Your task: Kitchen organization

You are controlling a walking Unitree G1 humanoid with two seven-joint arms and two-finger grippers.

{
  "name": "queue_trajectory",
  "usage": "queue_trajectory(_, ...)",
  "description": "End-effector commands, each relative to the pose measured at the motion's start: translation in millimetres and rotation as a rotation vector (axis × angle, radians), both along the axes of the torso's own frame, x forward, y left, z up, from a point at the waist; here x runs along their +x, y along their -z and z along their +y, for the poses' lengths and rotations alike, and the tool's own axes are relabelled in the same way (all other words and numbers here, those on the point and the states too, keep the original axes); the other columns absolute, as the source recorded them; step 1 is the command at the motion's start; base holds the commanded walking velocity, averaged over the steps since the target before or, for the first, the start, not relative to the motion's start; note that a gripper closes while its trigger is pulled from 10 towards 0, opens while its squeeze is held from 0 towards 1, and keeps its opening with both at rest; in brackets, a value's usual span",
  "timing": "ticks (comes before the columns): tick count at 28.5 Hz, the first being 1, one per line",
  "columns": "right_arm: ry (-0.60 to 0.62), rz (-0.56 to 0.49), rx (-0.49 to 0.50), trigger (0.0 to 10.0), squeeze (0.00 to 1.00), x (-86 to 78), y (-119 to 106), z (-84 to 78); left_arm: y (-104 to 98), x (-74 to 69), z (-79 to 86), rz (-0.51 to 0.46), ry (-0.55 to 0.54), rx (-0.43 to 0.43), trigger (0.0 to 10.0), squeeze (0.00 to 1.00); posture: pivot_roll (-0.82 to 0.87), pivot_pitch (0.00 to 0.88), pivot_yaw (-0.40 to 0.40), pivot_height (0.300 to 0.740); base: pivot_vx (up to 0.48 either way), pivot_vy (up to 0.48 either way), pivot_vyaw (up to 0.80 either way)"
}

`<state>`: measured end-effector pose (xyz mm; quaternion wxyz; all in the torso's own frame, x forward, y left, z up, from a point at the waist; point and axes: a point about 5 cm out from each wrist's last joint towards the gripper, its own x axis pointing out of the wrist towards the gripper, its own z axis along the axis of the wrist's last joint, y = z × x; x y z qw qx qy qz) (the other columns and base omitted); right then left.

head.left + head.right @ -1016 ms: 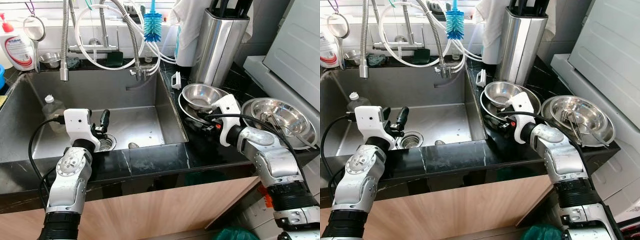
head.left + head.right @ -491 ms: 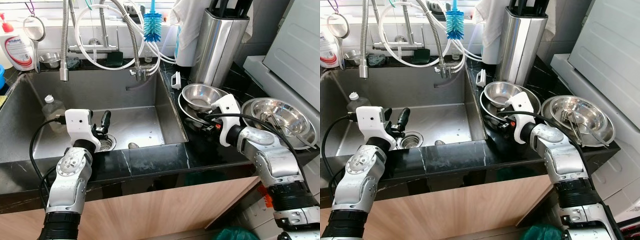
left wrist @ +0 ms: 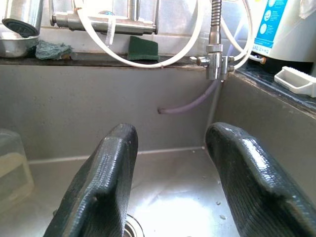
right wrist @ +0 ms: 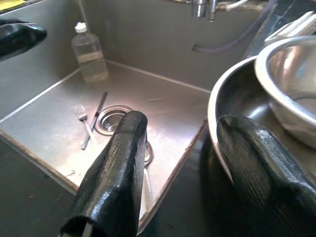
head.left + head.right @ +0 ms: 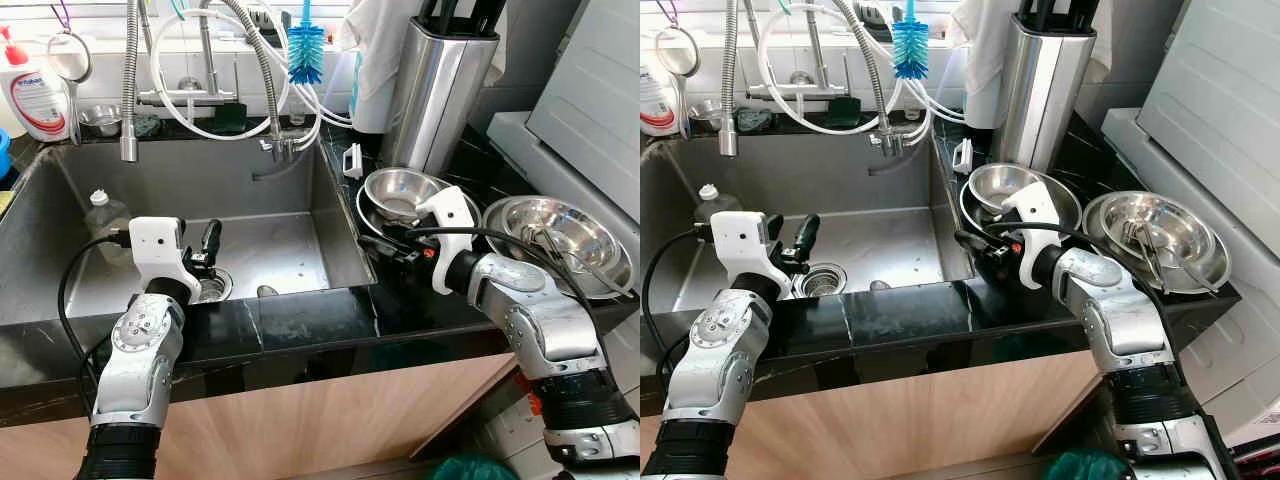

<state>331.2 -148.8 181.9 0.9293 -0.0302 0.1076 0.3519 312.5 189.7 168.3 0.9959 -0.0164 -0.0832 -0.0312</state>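
Note:
My right gripper [image 5: 380, 246] is open and hangs over the black counter between the sink's right wall and the stacked steel bowls [image 5: 402, 193]; its fingers point toward the sink and hold nothing. The right wrist view looks past the open fingers [image 4: 118, 163] to a fork [image 4: 84, 120] and a dark-handled utensil [image 4: 97, 116] lying by the drain [image 4: 112, 118]. My left gripper [image 5: 203, 250] is open above the drain [image 5: 212, 288] inside the steel sink [image 5: 290, 170], also with nothing in it. A clear bottle [image 5: 102, 214] stands in the sink's left corner.
Two more steel bowls [image 5: 560, 235] with utensils in them sit at the counter's right end. A tall steel holder [image 5: 440, 85] stands behind the stacked bowls. Faucet hoses [image 5: 270, 80], a blue brush [image 5: 305, 50] and a soap bottle [image 5: 35, 92] line the sink's back edge. A white appliance [image 5: 590, 90] borders the right.
My right gripper has moved a little to the left, away from the stacked bowls and toward the sink's edge. The left arm has stayed in place.

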Motion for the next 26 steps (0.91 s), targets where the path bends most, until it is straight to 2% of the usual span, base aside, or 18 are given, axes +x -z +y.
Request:
queue_trajectory(1, 0.055, -0.042, -0.006, 10.0, 0.0, 3.0, -7, -8.0, -5, -0.9, 0.3, -0.018, 0.002, -0.007, 10.0, 0.0, 0.06, 0.0, -0.039, 0.74, 0.0, 0.0, 0.0)
queue_trajectory(4, 0.116, -0.059, -0.003, 10.0, 0.0, 7.9, -12, -16.0, -5, -1.3, -0.2, -0.017, 0.005, -0.009, 10.0, 0.0, 0.06, 0.0, -0.039, 0.74, 0.0, 0.0, 0.0)
queue_trajectory(8, 0.135, -0.053, -0.026, 10.0, 0.0, 9.9, -10, -20.7, -5, -2.1, -0.8, -0.015, 0.008, -0.009, 10.0, 0.0, 0.06, 0.003, -0.038, 0.74, 0.0, 0.0, 0.0)
queue_trajectory(26, 0.141, 0.004, -0.029, 10.0, 0.0, 10.0, 7, -23.1, -4, -2.4, -1.0, -0.008, 0.011, -0.006, 10.0, 0.0, 0.06, 0.006, -0.039, 0.74, 0.0, 0.0, 0.0)
